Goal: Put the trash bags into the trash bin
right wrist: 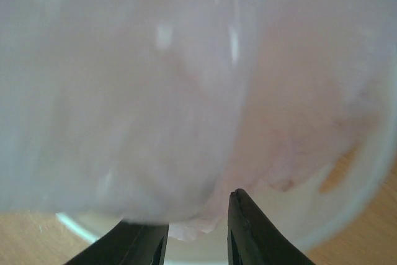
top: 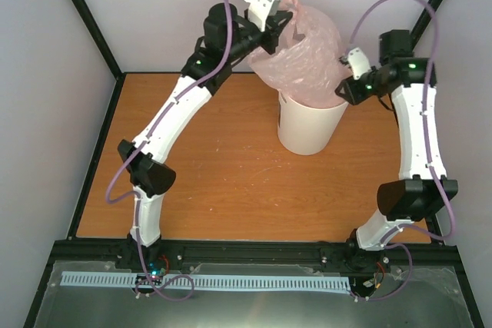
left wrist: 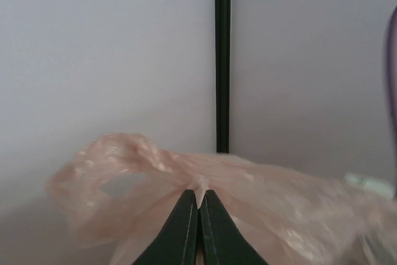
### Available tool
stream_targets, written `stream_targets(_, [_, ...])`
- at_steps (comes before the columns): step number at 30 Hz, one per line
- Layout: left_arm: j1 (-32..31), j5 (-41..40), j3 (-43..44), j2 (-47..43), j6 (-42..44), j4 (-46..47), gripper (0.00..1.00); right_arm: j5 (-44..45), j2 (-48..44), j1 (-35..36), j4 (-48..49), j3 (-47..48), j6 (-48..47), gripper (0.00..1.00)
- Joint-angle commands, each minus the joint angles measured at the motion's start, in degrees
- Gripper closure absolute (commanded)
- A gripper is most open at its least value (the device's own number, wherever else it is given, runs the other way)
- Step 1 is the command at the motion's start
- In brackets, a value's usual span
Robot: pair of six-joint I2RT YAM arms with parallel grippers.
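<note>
Left gripper (left wrist: pixel 198 208), above the trash bin's (top: pixel 306 134) far-left rim: jaws shut tight on a pinch of the trash bag (top: pixel 307 48). The bag balloons over the bin mouth, with only its bottom at the rim. Right gripper (right wrist: pixel 197 215), at the bin's right rim: narrow gap, film bulging against it, no firm hold visible. Risk: trapped air keeps the bag puffed, so if released now it may spill outside.

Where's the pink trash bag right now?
Top view: the trash bag balloons over the white bin on the far side of the table, right of centre, pinched by the left gripper.
</note>
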Motion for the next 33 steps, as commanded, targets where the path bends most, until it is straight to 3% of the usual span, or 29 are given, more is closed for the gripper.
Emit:
stream_targets(1, [-1.89, -1.18, 3.13, 3.31, -0.51, 1.50, 0.99, -4.65, -2.69, -6.68, -4.21, 5.59, 2.29, 0.71])
stream_targets(7, [-3.31, -2.20, 4.63, 6.03, 0.19, 3.56, 0.99, -7.36, -0.05, -13.54, -3.18, 9.14, 5.99, 0.61])
stream_targets(15, [-3.54, -4.52, 4.20, 4.45, 2.53, 3.03, 0.99, -0.09, 4.18, -13.77, 0.36, 7.50, 8.37, 0.60])
stream_targets(26, [-3.47, -4.81, 1.35, -2.00, 3.86, 0.14, 0.99, -0.90, 10.66, -13.68, 0.64, 8.78, 7.22, 0.60])
stream_targets(29, [-3.03, -5.09, 0.62, -3.47, 4.37, -0.45, 0.99, -3.47, 10.95, -13.67, 1.30, 6.89, 5.93, 0.60])
stream_targets(33, [-2.23, -5.43, -0.71, -5.15, 4.97, -0.80, 0.99, -13.86, 10.87, -13.72, 4.67, 2.74, 7.38, 0.60])
